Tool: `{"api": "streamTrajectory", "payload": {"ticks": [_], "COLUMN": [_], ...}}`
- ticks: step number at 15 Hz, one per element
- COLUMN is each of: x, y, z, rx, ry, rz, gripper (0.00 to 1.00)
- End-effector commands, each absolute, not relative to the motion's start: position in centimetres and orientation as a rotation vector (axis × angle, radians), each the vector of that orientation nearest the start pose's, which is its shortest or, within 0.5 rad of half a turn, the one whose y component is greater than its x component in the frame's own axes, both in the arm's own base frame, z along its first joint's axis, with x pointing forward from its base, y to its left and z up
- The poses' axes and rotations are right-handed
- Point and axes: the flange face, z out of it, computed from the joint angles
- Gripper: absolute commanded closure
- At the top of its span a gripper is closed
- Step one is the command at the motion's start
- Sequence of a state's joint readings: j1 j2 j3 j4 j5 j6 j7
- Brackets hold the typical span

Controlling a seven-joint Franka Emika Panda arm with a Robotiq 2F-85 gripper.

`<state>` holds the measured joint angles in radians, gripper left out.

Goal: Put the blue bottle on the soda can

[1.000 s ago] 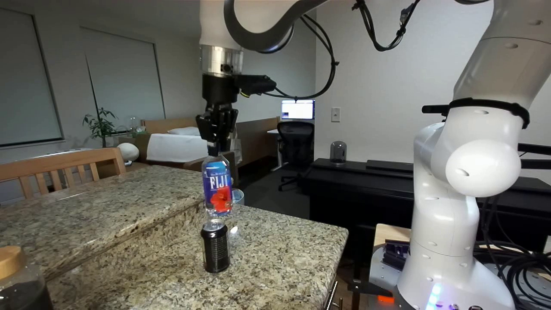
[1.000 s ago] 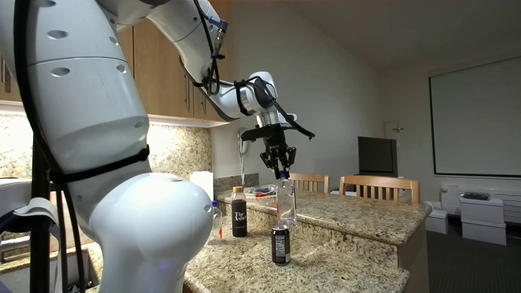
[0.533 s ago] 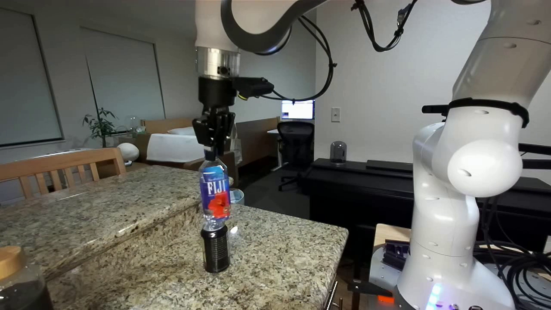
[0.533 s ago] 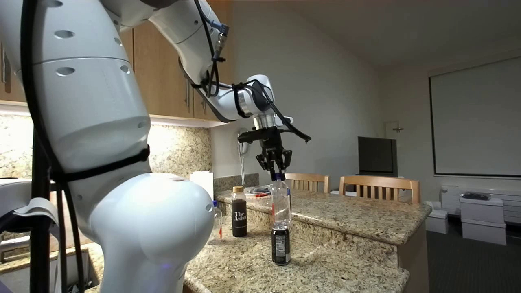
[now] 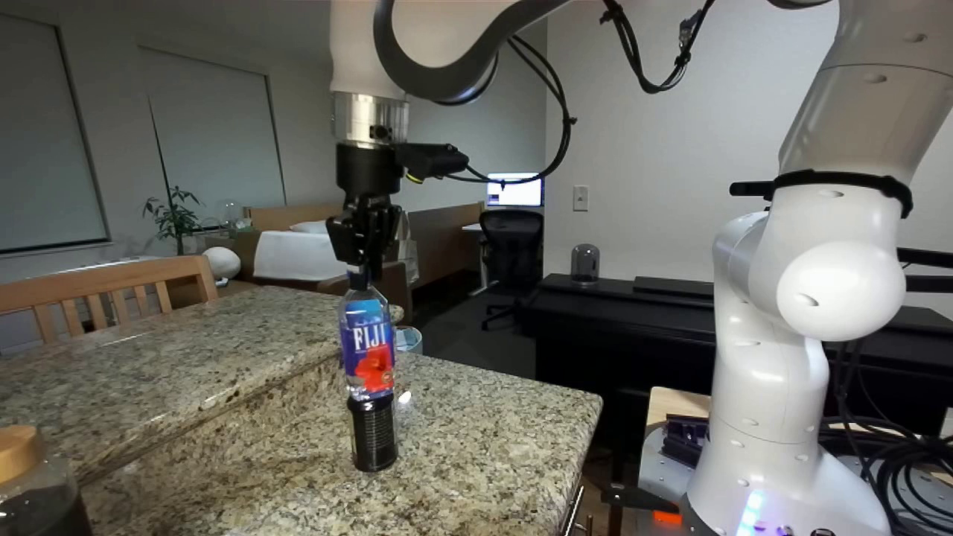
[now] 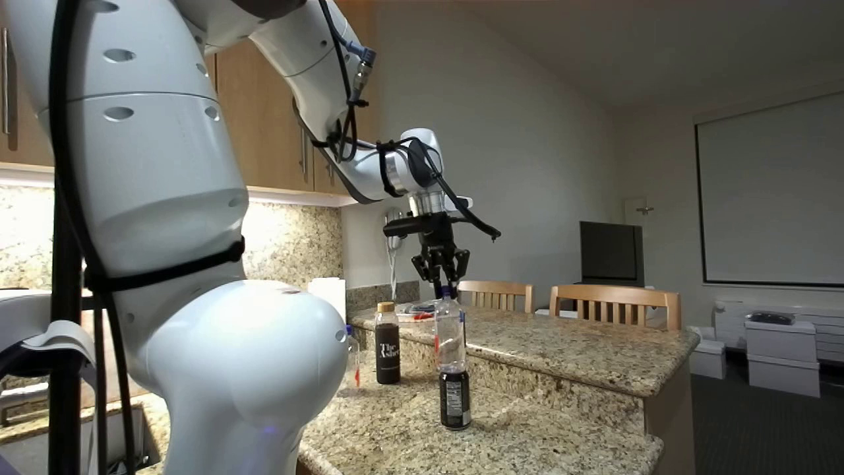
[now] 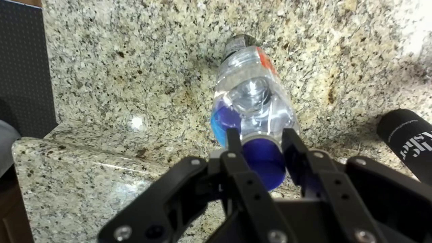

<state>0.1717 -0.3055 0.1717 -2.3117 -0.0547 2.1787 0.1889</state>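
Holding blue bottle (image 5: pixel 368 346) by its cap (image 7: pixel 264 162) in tool (image 7: pixel 261 136), drawn in narrow from both sides. Poised right over soda can (image 6: pixel 455 399), prob. touching its top w/ base; can't tell if fully seated. Located, can incl., well in from outer corner of counter (image 6: pixel 560 435). Seems to lean slightly in an exterior view, w/ cap toward raised ledge (image 5: pixel 246 335).

For good placement: nudge cap toward outer corner till plumb, then lower gently. Don't press hard, might tip can or skid base off rim. Once steady, spread tool slowly & evenly, w/o sideways drag on cap. Then lift straight up, well clear of cap, before swinging away.
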Motion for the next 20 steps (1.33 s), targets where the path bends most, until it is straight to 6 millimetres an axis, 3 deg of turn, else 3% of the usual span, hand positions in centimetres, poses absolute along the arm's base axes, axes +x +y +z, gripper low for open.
{"api": "streamTrajectory", "payload": {"ticks": [1,20], "x": [44.66,44.74], "y": [16.4,16.07], "z": [48.64,49.28], "rx": [-3.132,-3.159], "ry": [-0.316,-0.294], "rz": [-0.335,-0.337], "gripper": [0.85,0.85]}}
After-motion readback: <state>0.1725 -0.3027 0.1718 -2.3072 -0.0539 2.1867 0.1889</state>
